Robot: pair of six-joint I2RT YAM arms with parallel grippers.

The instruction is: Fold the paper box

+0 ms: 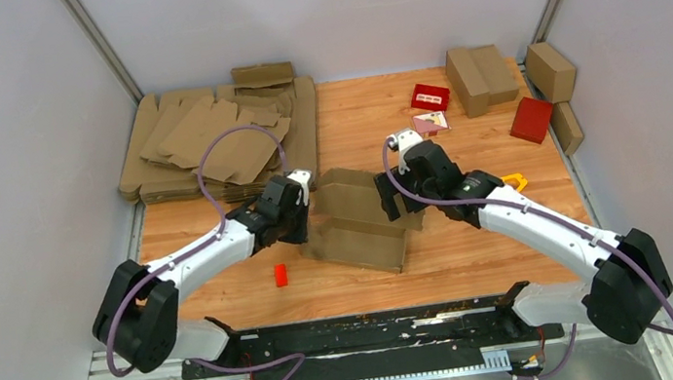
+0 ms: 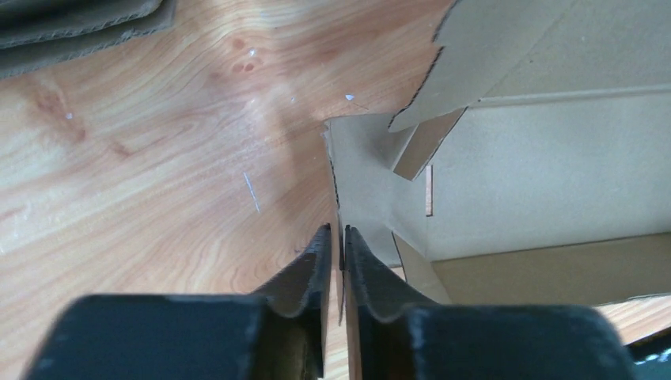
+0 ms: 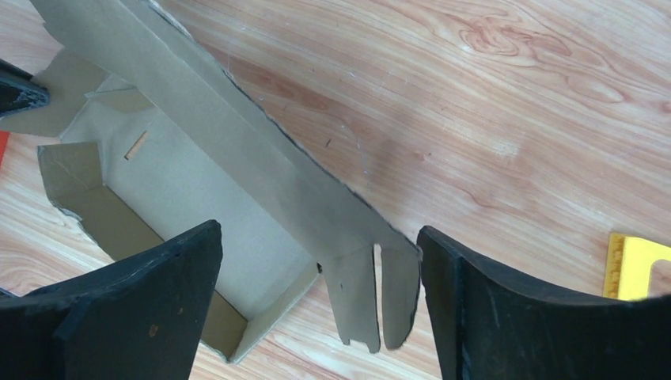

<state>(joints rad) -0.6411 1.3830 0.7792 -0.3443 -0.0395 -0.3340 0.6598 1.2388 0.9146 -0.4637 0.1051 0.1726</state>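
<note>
The paper box (image 1: 356, 217) is a brown cardboard piece, half formed, lying open in the middle of the table with its walls partly raised. My left gripper (image 1: 305, 216) is at the box's left end. In the left wrist view its fingers (image 2: 338, 233) are pinched onto the thin edge of an upright flap, with the box's inside (image 2: 538, 174) to their right. My right gripper (image 1: 391, 198) hovers over the box's right end. Its fingers (image 3: 318, 229) stand wide apart, and the long wall (image 3: 198, 166) and its two end tabs (image 3: 380, 293) lie between them, untouched.
A stack of flat cardboard sheets (image 1: 218, 137) lies at the back left. Folded cartons (image 1: 479, 73) and red boxes (image 1: 532, 119) stand at the back right. A yellow frame (image 1: 514, 181) lies beside my right arm. A small red block (image 1: 280, 275) sits near the front.
</note>
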